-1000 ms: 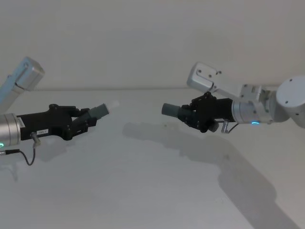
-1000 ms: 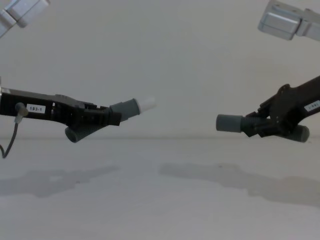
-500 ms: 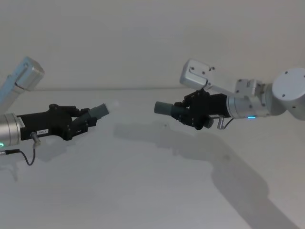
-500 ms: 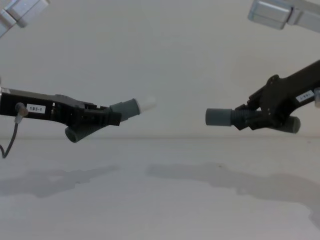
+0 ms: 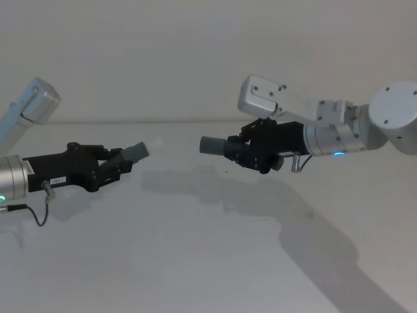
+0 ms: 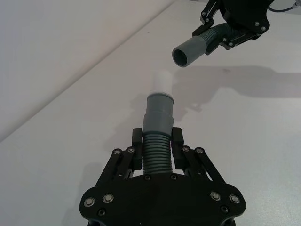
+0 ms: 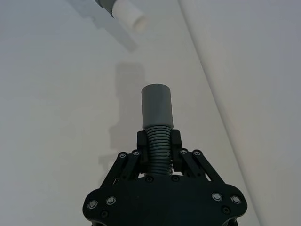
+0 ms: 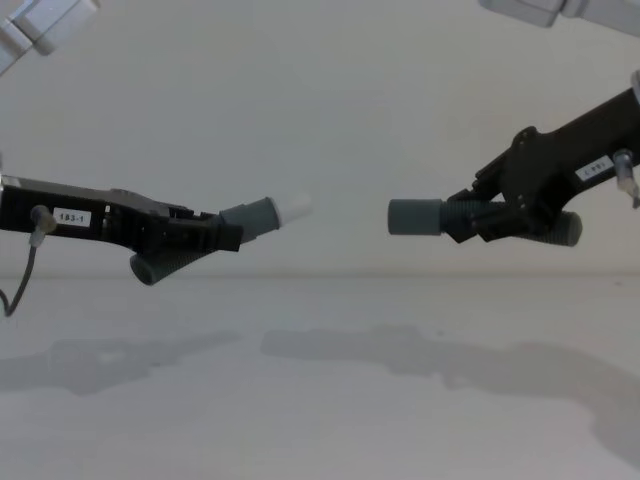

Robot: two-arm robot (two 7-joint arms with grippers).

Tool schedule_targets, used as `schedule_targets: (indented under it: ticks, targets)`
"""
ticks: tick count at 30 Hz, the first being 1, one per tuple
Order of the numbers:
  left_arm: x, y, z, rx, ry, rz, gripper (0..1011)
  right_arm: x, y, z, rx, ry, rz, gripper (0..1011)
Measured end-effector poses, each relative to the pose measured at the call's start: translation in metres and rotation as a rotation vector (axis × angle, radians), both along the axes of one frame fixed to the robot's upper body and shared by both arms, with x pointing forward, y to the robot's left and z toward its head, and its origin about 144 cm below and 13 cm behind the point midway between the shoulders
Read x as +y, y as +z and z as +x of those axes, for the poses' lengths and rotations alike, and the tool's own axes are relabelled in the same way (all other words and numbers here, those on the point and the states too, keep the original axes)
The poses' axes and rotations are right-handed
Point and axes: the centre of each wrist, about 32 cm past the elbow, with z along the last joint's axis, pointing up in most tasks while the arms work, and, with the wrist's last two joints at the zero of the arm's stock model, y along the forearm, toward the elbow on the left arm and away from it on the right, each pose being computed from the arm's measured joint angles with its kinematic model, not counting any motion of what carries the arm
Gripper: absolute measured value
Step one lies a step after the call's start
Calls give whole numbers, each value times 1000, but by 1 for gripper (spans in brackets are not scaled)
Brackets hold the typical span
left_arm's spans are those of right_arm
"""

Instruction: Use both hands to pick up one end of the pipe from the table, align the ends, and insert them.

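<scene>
1. Grey ribbed plastic is what each hand has hold of. The left gripper [image 5: 120, 163] is closed on the ribbed part of the left tube piece [image 8: 258, 214], held up off the table [image 5: 195, 267] on the left side.
2. The right gripper [image 5: 238, 151] is clamped the same way on the right tube piece [image 8: 415, 217], raised over the table's middle and reaching toward the other hand.
3. Both grips sit behind the ends. That leaves the white tip [image 6: 162, 81] and the sleeve mouth [image 6: 181, 56] sticking out free, which I take to be the reason for holding them so. Lifted clear, neither piece can drag on the table.
4. The two ends face each other with open air between them, near but not touching. From the chest height the white tip slants upward while the sleeve lies about level, so I judge the lining-up unfinished. That tilt needs taking out before any push.
5. Around them is little: shadows [image 5: 260, 202] on the bare table, a pale wall [image 5: 195, 52] behind, and a thin black cable [image 8: 30, 258] hanging by the left wrist, well away from the ends. Nothing stands between the tip and the mouth.
</scene>
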Motion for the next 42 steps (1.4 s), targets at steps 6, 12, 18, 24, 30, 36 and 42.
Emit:
schedule_targets:
  ticks: [6, 12, 18, 24, 30, 36, 42]
  targets:
    - [0, 0, 0, 0, 0, 0, 331, 4, 1, 3, 0, 23, -5, 255]
    - [0, 0, 0, 0, 0, 0, 331, 7, 2, 8, -1, 40, -9, 255]
    - [0, 0, 0, 0, 0, 0, 331, 11, 4, 12, -1, 60, -13, 255]
    - [0, 0, 0, 0, 0, 0, 331, 15, 7, 16, -5, 81, -15, 256]
    - [0, 0, 0, 0, 0, 0, 331, 19, 10, 19, -2, 99, -16, 255]
    - [0, 0, 0, 0, 0, 0, 331, 24, 12, 22, 2, 117, -19, 255]
    - [0, 0, 0, 0, 0, 0, 331, 28, 13, 25, 3, 136, -23, 255]
